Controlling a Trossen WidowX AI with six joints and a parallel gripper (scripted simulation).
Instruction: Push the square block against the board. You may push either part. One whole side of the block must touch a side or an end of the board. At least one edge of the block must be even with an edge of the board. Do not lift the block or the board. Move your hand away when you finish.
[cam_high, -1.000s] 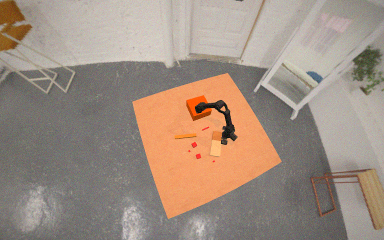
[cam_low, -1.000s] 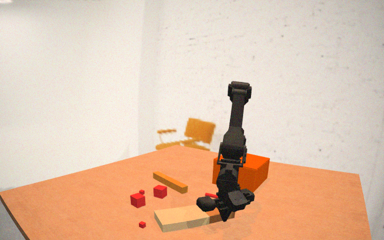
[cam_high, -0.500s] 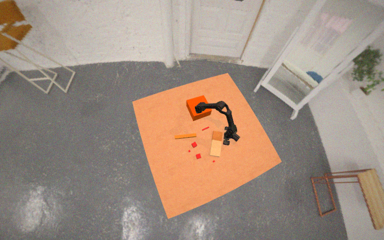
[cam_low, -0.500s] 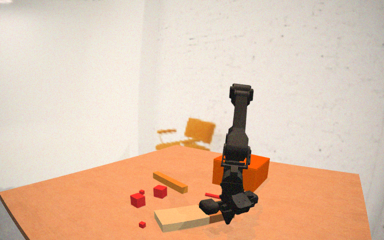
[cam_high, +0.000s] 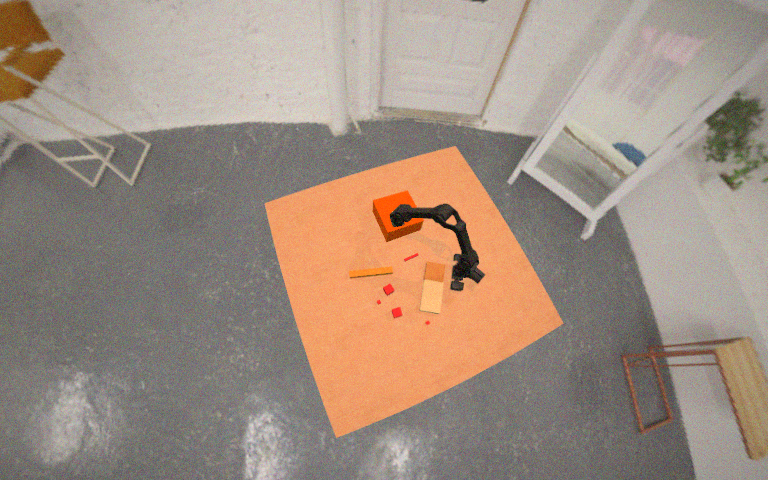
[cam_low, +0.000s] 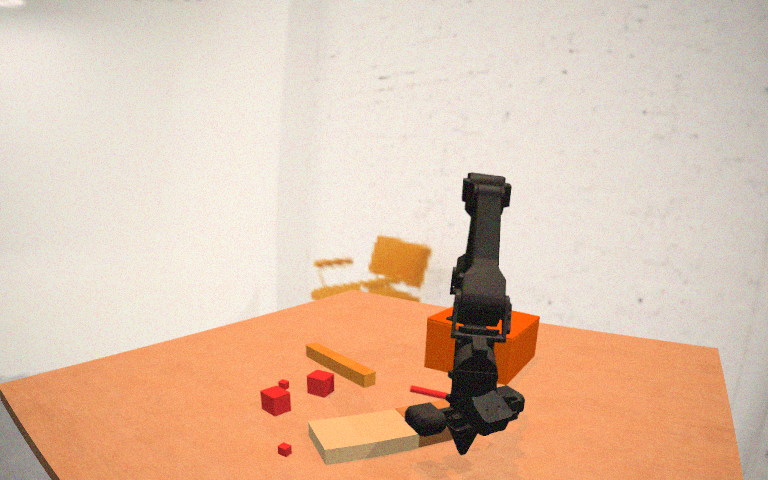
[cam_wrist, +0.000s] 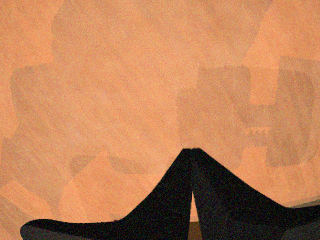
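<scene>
The pale wooden board (cam_high: 431, 297) (cam_low: 362, 428) lies flat. The brown square block (cam_high: 434, 272) (cam_low: 434, 439) lies at its end nearer the orange box. In the top view no gap shows between them, and their long edges look about in line. My gripper (cam_high: 454, 273) (cam_low: 463, 452) (cam_wrist: 191, 156) is shut and empty, points down and stands beside the block on the side away from the orange bar. The gripper hides part of the block in the exterior view. In the wrist view only a brown sliver of the block (cam_wrist: 195, 231) shows between the fingers.
An orange box (cam_high: 394, 199) (cam_low: 523, 345) stands near the arm's base. A red stick (cam_high: 411, 256) (cam_low: 427, 391), an orange bar (cam_high: 370, 272) (cam_low: 339, 363), two red cubes (cam_high: 388, 289) (cam_high: 396, 312) and two tiny red cubes (cam_high: 378, 302) (cam_high: 427, 322) lie around the board.
</scene>
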